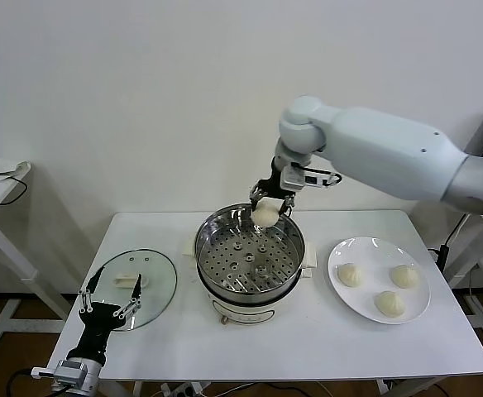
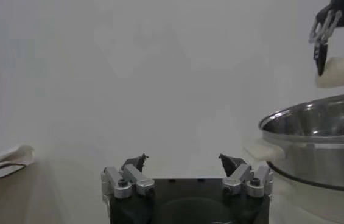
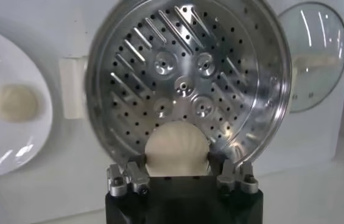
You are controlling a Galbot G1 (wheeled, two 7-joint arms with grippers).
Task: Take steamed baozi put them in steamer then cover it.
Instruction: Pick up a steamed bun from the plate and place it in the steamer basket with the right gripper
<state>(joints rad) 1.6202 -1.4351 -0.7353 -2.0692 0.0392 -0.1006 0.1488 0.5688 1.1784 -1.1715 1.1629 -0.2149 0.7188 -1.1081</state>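
Head view. White table [image 1: 225,347] against a white wall. The steamer [image 1: 249,258] sits mid-table on its white base, perforated tray bare, nothing in it. Right gripper [image 1: 271,204] hangs over the far rim of the pot, fingers closed on one baozi [image 1: 265,216], held in the air just above the rim. To the robot's right of the pot, a white plate [image 1: 379,278] with three more buns: one nearest the pot [image 1: 349,275], one toward the far side [image 1: 405,276], one toward the front [image 1: 389,303]. To the robot's left, the cover [image 1: 131,289] lies flat on the table, white handle up, well apart from the pot. Left gripper [image 1: 110,298] waits raised at the front left corner, fingers spread, tips over the near edge of the lid, gripping nothing.

Left wrist view. Left gripper [image 2: 185,163] seen from behind, jaws wide apart, nothing between them. Beyond it, the steel wall of the steamer [image 2: 318,146]. Higher up and farther off, the right gripper [image 2: 339,45] with the held baozi [image 2: 341,71] above the pot's rim.

Right wrist view. Right gripper [image 3: 179,163] clamps the baozi [image 3: 176,149] on both sides. Below it, the steamer's perforated tray [image 3: 184,85], holes and raised studs showing. Plate [image 3: 35,143] on one side with one bun [image 3: 14,101] visible; the cover [image 3: 315,55] on the other side.
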